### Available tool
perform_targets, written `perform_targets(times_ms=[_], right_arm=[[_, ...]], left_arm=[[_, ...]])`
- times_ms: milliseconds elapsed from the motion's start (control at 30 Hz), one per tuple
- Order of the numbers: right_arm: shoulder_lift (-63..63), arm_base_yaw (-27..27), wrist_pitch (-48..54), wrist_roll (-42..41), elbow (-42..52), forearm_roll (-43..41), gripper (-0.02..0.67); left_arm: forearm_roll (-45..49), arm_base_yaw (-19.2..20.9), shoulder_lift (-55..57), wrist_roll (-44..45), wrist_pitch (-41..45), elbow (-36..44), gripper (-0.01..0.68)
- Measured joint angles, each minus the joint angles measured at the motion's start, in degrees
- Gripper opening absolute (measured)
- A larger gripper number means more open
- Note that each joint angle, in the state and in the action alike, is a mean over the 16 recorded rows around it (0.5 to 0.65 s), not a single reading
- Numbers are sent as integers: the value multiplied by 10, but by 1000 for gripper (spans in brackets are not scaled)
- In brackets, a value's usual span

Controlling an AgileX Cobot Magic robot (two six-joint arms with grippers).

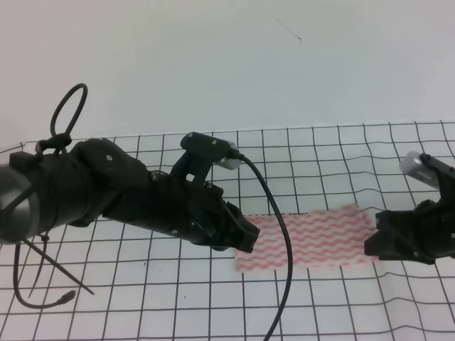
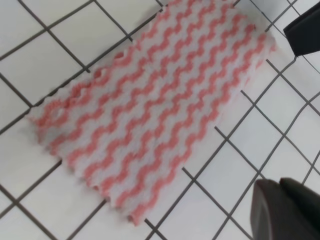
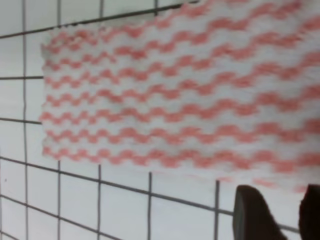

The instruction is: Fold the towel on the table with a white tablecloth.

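The towel [image 1: 316,238], red-pink and white wavy stripes, lies flat and folded in half on the white grid tablecloth [image 1: 142,291] that covers the table. My left gripper [image 1: 247,240] hovers at the towel's left end. In the left wrist view its fingers [image 2: 285,210] seem pressed together beside the towel [image 2: 155,110], holding nothing. My right gripper [image 1: 375,243] is at the towel's right end. In the right wrist view its gripper [image 3: 285,215] has a small gap between the tips, just off the towel's edge [image 3: 180,100]. The right gripper also shows in the left wrist view [image 2: 306,27].
A black cable [image 1: 283,241] from the left wrist camera hangs across the towel's left part. Loose black ties [image 1: 50,273] dangle under the left arm. A plain white wall [image 1: 227,64] stands behind the table's far edge.
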Motion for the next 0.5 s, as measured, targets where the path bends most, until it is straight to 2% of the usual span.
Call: perform_targets(times_ms=[500], right_arm=[[29,0,-28,30,0,-25,219]], left_arm=[[0,0,0,0,-5,0,-1]])
